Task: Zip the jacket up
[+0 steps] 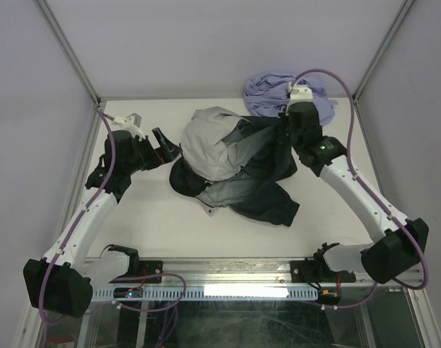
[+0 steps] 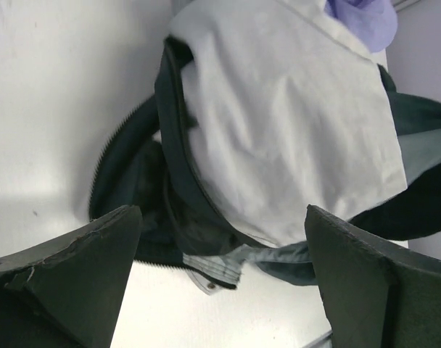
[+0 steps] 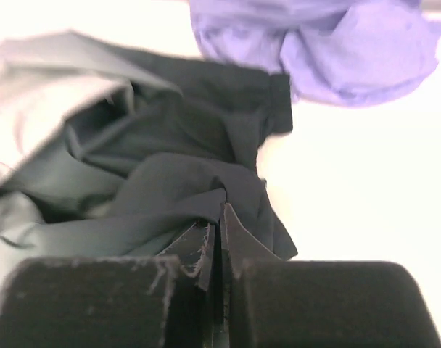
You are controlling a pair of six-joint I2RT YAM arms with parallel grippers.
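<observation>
At mid-tabletop (image 1: pixel 148 232) in the top view, the jacket (image 1: pixel 231 167) lay bunched, its longest spread running from the grey far-left bulge to the dark near-right fold. The left claw (image 1: pixel 165 149) stood just beside it. In the left wrist view, that claw gaped wide, facing a curve of zipper teeth (image 2: pixel 104 159), probably to seize that edge. In the right wrist view, the right claw (image 3: pixel 219 239) pinched a dark jacket fold, likely to anchor or spread the cloth.
</observation>
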